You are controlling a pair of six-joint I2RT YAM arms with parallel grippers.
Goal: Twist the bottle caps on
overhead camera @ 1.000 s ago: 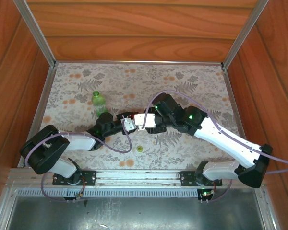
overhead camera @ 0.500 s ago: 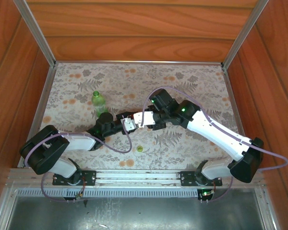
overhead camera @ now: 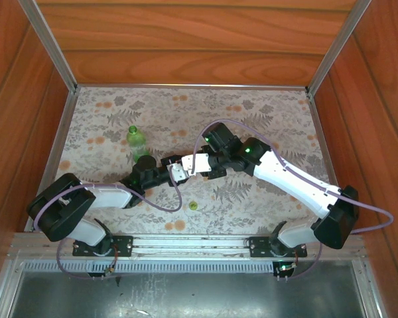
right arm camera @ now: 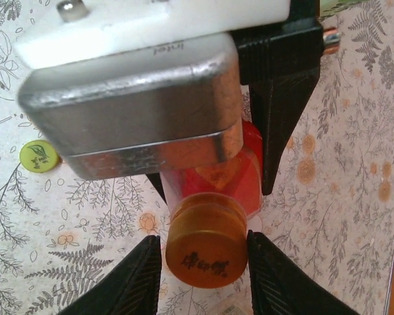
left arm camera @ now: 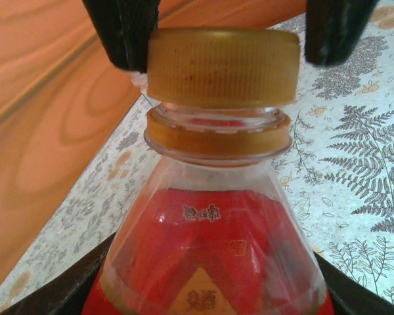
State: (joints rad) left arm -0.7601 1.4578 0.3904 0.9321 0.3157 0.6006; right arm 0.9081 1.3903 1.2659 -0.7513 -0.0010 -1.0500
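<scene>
Two arms meet over the middle of the floral-print tabletop.

Left claw: clamped on the red, labelled, clear-shouldered plastic bottle. Its dark fingers show at both sides of the bottle's lower body in the left wrist view.

Orange ribbed plastic screw cap: sitting on the neck of the red bottle. A strip of clear neck shows between the cap and the orange collar ring below it.

Right claw: its black fingers stand one on each side of the orange cap, very close to its ribbed wall. Whether they press on the cap cannot be told from either wrist view.

Translucent green plastic bottle: upright on the tabletop, left of the claws and just beyond the left arm's wrist.

Small yellow-green round plastic cap: lying flat on the cloth on the near side of the claws, well apart from the green bottle.
</scene>
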